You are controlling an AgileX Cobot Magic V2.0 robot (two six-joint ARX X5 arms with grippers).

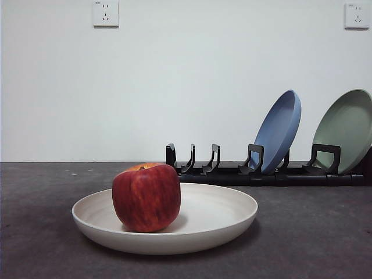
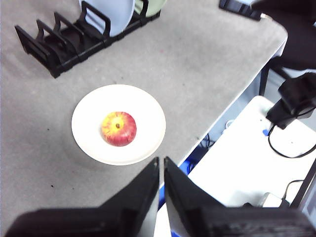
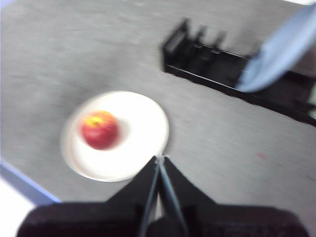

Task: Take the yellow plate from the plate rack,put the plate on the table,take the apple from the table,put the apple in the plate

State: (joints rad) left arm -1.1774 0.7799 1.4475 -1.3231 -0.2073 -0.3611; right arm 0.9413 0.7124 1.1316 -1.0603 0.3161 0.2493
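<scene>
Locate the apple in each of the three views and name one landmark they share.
Front view: apple left of centre in the plate.
Left wrist view: apple in the plate's middle.
Right wrist view: blurred apple, off-centre in the plate.
Shared landmark: the rack beyond the plate.

My front camera sat low, near table height, looking level across the dark grey matte table at the deep red apple, close and large. My left wrist camera looked down from high above the same apple. My right wrist camera did likewise from the opposite side, probably equally high, though its picture was blurred.
</scene>
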